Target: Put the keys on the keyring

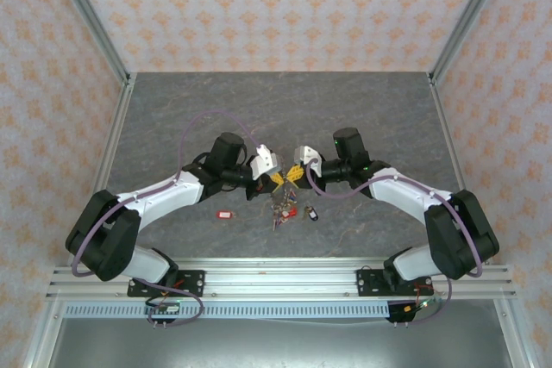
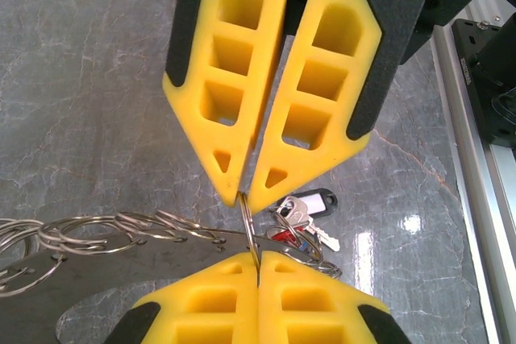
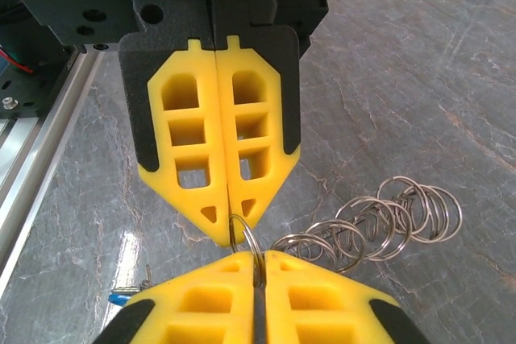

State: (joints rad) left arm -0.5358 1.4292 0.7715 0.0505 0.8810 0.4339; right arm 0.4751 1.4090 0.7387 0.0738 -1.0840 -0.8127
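Observation:
Both grippers meet tip to tip over the table's middle, each shut on the same small split ring (image 2: 249, 223) of the keyring (image 1: 283, 206). My left gripper (image 2: 258, 257) pinches its lower part, while the right gripper (image 3: 260, 259) holds the ring (image 3: 247, 235) from the other side. A string of linked rings (image 2: 121, 231) trails off the ring along a flat metal strip, and the coil (image 3: 387, 219) shows beside the right fingers. A bunch of silvery keys with coloured tags lies under the grippers. One key with a red tag (image 1: 225, 214) lies apart to the left. A key with a dark tag (image 1: 311, 212) lies just right of the bunch.
Both arms reach over a grey marble-look table (image 1: 172, 127) walled by patterned panels. An aluminium rail (image 1: 276, 280) runs along the near edge by the arm bases. A small blue tag (image 3: 119, 297) lies on the table below the right gripper.

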